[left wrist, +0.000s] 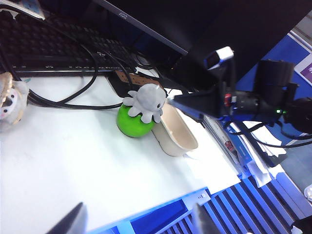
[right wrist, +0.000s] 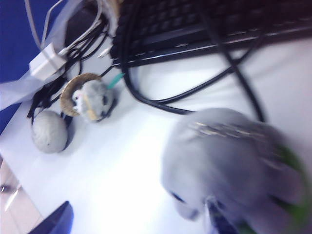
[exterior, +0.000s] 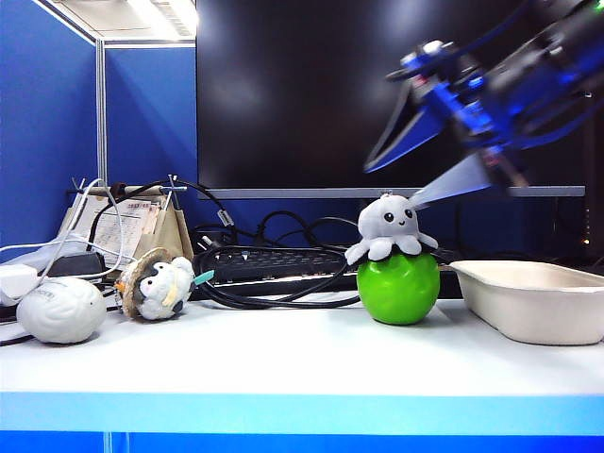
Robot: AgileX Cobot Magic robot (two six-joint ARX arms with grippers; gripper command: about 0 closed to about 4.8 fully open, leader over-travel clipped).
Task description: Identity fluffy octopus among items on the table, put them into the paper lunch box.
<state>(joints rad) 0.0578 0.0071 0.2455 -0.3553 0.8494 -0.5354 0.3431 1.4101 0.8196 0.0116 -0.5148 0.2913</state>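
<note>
The fluffy octopus (exterior: 391, 226), pale grey with black eyes, sits on top of a green apple (exterior: 398, 288) on the white table (exterior: 283, 359). Just right of the apple stands the off-white paper lunch box (exterior: 528, 313), with nothing visible inside. My right gripper (exterior: 389, 187) hangs open just above the octopus, reaching in from the upper right, its lower fingertip close to the octopus's head. In the right wrist view the blurred octopus (right wrist: 229, 161) lies by one finger of that gripper (right wrist: 136, 222). My left gripper (left wrist: 136, 224) is open near the table's front edge, far from the octopus (left wrist: 146, 100) and the box (left wrist: 170, 141).
A grey-white brain-shaped ball (exterior: 61, 310) and a brown-and-white plush bird (exterior: 160, 283) lie at the left. A black keyboard (exterior: 274, 260) with looping cables runs behind the apple, under a dark monitor. Papers and a white adapter sit at the far left.
</note>
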